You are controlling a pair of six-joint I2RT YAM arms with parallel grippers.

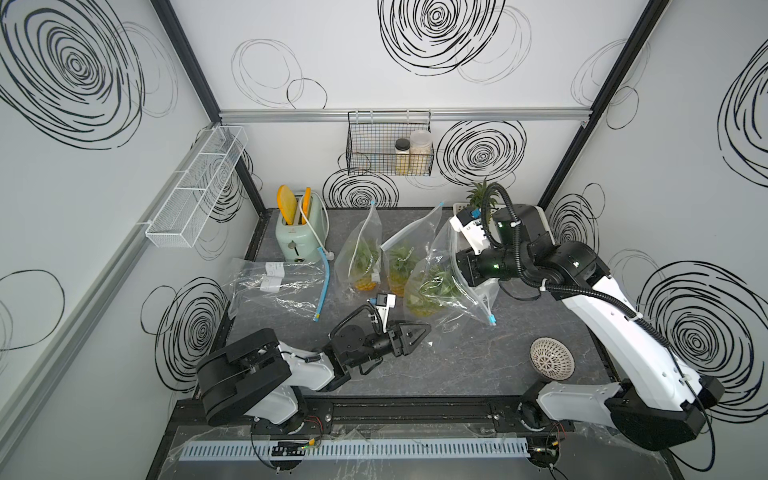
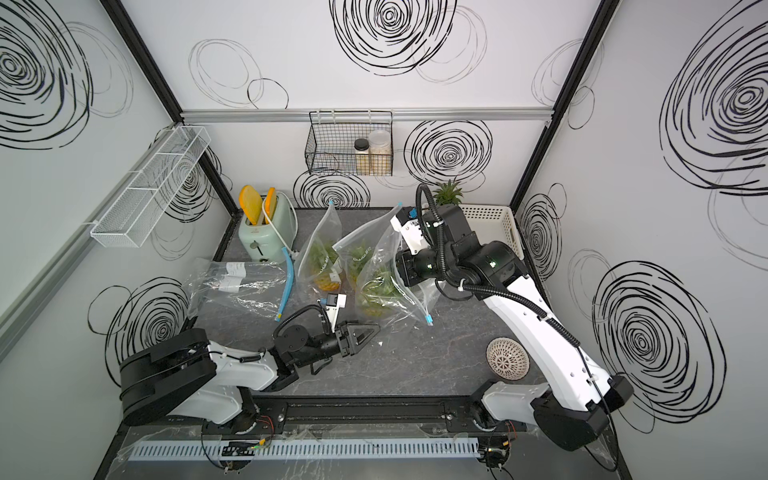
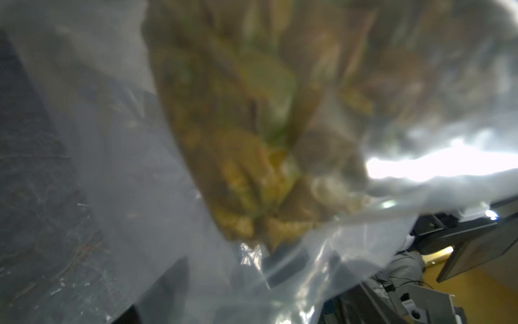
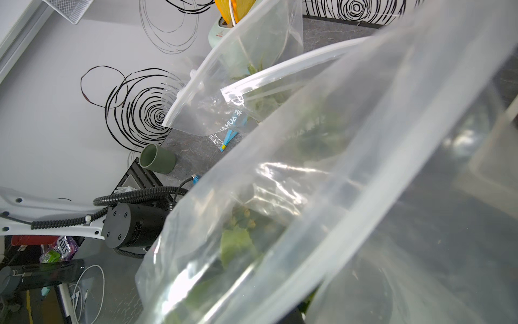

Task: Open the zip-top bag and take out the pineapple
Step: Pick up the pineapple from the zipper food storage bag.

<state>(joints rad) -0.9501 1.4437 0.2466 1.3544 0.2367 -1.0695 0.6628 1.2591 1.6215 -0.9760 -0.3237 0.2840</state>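
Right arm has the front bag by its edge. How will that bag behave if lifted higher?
Probably floppy: the bag sags in creases below the held edge. Likely bottom-heavy, since the pineapple lies low in it, so it may swing. Its glossy surface could slip in a pinch.

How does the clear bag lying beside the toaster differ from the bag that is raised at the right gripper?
The flat bag lies crumpled on the table with no fruit inside; the raised bag stands up and holds a pineapple. The flat bag's blue zip strip rests on the table; the raised bag's top edge is lifted well above it. Both are clear zip-top bags.
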